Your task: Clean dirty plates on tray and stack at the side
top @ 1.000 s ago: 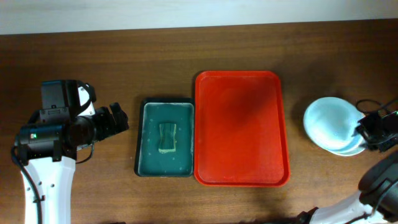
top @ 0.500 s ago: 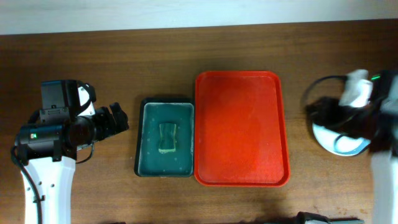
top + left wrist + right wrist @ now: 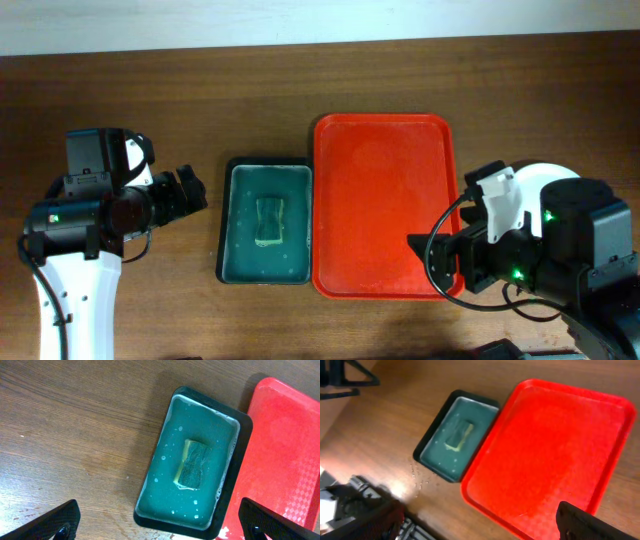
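This seems a robot lab bench, not a home kitchen; a plain wooden table [image 3: 250, 90] bears a left robot arm [image 3: 75, 215] and a right robot arm [image 3: 560, 245] with bare cables [image 3: 447, 212]; a red tray [image 3: 388, 150] and a dark green tray [image 3: 222, 230] with a wet sponge [image 3: 270, 220] lie between them.

The right arm [image 3: 572, 240] overlaps the tray [image 3: 385, 200] and hides most of, apparently, the plates [image 3: 545, 172].
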`<state>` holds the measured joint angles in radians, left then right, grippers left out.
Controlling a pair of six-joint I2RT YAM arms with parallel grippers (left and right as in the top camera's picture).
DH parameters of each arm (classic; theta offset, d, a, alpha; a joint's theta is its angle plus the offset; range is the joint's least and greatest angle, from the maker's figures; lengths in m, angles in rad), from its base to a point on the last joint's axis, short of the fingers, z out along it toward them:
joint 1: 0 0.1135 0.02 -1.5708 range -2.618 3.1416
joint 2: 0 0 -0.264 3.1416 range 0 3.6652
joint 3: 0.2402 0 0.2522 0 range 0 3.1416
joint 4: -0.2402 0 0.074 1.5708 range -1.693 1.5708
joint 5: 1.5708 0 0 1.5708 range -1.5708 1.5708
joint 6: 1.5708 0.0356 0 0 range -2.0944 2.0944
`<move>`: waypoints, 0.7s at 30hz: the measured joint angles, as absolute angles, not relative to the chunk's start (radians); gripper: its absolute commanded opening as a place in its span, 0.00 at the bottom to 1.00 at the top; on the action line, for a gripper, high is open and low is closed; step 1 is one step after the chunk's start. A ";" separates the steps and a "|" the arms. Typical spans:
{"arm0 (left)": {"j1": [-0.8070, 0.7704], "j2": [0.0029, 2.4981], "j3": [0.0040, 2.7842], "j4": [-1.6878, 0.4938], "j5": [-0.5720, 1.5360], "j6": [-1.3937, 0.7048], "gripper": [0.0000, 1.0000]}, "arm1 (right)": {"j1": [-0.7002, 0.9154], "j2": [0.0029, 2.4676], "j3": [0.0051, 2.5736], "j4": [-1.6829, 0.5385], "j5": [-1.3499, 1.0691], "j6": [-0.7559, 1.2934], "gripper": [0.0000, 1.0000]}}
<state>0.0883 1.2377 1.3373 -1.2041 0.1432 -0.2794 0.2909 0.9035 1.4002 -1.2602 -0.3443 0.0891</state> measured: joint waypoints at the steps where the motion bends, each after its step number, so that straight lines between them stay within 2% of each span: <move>1: 0.088 1.238 1.337 -1.204 0.143 -0.279 0.99 | 0.291 0.901 1.400 -1.253 -0.325 0.089 0.98; 4: 0.088 1.238 1.337 -1.204 0.143 -0.279 0.99 | 0.294 0.857 1.392 -1.183 -0.252 0.035 0.98; 9: 0.088 1.238 1.337 -1.204 0.143 -0.279 0.99 | 0.206 0.627 1.235 -1.011 -0.219 -0.104 0.98; 13: 0.088 1.238 1.337 -1.205 0.143 -0.279 0.99 | 0.147 0.442 0.943 -0.942 -0.192 -0.159 0.98; 15: 0.088 1.238 1.337 -1.205 0.144 -0.279 0.99 | 0.142 0.352 0.740 -0.826 -0.183 -0.170 0.98; 21: 0.088 1.238 1.337 -1.205 0.143 -0.279 0.99 | 0.140 0.118 0.350 -0.563 -0.181 -0.181 0.98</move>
<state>0.0883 1.2377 1.3373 -1.2045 0.1432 -0.2794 0.1398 0.1181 0.3504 -0.5632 -0.1806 -0.1806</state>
